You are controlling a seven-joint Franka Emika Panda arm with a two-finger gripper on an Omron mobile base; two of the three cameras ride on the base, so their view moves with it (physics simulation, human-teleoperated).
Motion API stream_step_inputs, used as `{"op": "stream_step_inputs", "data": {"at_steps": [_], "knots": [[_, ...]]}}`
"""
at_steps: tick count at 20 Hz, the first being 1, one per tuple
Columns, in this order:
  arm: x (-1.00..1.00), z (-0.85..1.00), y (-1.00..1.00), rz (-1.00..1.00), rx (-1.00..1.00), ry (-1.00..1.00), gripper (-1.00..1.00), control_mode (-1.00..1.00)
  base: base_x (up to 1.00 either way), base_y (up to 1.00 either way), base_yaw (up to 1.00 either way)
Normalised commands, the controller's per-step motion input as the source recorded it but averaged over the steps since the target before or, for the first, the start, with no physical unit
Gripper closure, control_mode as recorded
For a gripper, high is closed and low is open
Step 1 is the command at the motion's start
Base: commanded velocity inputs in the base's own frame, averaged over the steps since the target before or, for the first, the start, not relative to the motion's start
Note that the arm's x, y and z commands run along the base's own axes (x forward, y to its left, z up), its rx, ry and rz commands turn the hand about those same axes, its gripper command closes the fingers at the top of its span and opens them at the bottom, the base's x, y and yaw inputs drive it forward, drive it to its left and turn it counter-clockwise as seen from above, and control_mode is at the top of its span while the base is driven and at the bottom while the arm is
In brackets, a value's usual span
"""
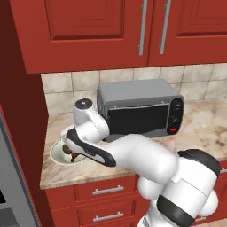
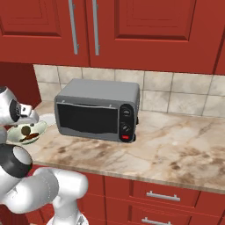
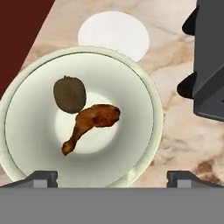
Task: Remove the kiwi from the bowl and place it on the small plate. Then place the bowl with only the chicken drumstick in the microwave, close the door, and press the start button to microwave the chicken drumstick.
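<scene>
Hand [image 3: 112,177] above bowl [image 3: 144,92], fingers spread apart, holding nothing.
Kiwi [image 3: 69,94] touches chicken drumstick [image 3: 91,122] inside bowl; small plate [image 3: 114,34] just beside, near tabletop [image 3: 175,144] left edge.

The countertop [image 2: 176,145] is a beige marble-pattern slab with brown veining, running to the right edge of both base views. Behind it, the backsplash [image 2: 176,94] consists of square beige tiles with pale grout lines. Above the backsplash hang red upper cabinets [image 2: 145,30] with raised-panel doors; two vertical silver bar handles [image 2: 83,26] sit side by side where two doors meet. Below the countertop are red drawers [image 2: 162,195], each fitted with a horizontal silver handle. In the left base view, a tall red side panel [image 1: 20,124] stands at the left end of the countertop, with a grey vertical surface at the frame edge.
</scene>
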Motion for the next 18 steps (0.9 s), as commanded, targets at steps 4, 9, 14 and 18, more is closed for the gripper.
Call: {"op": "stream_step_inputs", "data": {"at_steps": [4, 9, 14, 18], "knots": [[0.53, -0.49, 0.63, 0.11, 0.0, 0.02, -1.0, -1.0, 0.0, 0.0, 0.0], [0.36, -0.42, 0.38, 0.07, 0.0, 0.0, -1.0, -1.0, 0.0, 0.0, 0.0], [0.23, -0.43, 0.2, 0.01, 0.0, 0.0, -1.0, -1.0, 0.0, 0.0, 0.0], [0.11, -0.34, 0.13, 0.0, 0.0, 0.0, -1.0, -1.0, 0.0, 0.0, 0.0]]}}
